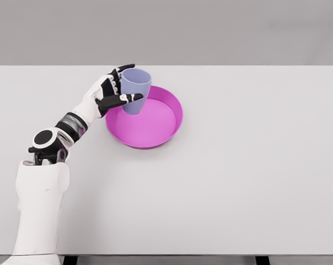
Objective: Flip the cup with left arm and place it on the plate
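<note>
Left hand [118, 88] holds cup [136, 88] upright, mouth up.

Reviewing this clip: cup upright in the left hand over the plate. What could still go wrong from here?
1. The cup sits near the plate's back-left rim rather than its middle; released there, it might catch the rim and tip.
2. The left hand wraps the cup's side with fingers front and back; opening or pulling away sideways could drag the cup over.

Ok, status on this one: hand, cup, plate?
Left hand shut on cup. Cup upright, mouth up, at the plate's far left rim. Right arm not in view. Nothing in the way.
</note>
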Controlling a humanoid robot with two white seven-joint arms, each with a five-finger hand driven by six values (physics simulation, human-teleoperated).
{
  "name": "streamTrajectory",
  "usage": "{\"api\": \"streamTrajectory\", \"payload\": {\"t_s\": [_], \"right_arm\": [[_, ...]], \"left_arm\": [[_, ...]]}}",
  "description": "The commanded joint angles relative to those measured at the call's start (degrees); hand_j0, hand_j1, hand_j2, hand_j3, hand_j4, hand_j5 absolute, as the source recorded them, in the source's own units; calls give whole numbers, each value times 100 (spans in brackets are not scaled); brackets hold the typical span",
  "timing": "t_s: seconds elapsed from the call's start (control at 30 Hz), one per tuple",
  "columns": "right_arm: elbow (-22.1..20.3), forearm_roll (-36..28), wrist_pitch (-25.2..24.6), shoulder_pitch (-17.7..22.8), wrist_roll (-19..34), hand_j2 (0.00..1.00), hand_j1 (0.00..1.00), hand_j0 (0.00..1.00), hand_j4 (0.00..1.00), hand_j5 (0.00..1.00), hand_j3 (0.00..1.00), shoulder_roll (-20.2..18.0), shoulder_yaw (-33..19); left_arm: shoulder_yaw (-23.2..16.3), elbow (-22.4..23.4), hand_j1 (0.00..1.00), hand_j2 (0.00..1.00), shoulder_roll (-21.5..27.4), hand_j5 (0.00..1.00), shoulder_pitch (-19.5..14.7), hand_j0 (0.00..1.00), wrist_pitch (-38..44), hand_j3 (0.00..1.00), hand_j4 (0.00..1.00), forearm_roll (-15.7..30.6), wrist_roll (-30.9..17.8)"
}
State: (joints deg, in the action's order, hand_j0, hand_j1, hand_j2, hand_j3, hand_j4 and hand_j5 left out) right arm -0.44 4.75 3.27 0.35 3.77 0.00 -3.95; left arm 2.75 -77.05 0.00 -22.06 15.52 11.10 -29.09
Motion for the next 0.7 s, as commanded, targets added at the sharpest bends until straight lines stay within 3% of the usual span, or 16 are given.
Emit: {"api": "streamTrajectory", "payload": {"t_s": [0.0,0.53,0.67], "right_arm": [[0,0,-2,0,1,100,100,100,100,100,100,0,0],[0,0,-2,0,1,100,100,100,100,100,100,0,0],[0,0,-2,0,1,100,100,100,100,100,100,0,0]], "left_arm": [[-20,23,73,73,0,73,0,73,-75,73,73,42,-53],[-63,357,75,75,0,75,18,75,-207,75,75,103,-97],[-72,366,93,93,0,93,9,93,-207,93,93,103,-97]]}}
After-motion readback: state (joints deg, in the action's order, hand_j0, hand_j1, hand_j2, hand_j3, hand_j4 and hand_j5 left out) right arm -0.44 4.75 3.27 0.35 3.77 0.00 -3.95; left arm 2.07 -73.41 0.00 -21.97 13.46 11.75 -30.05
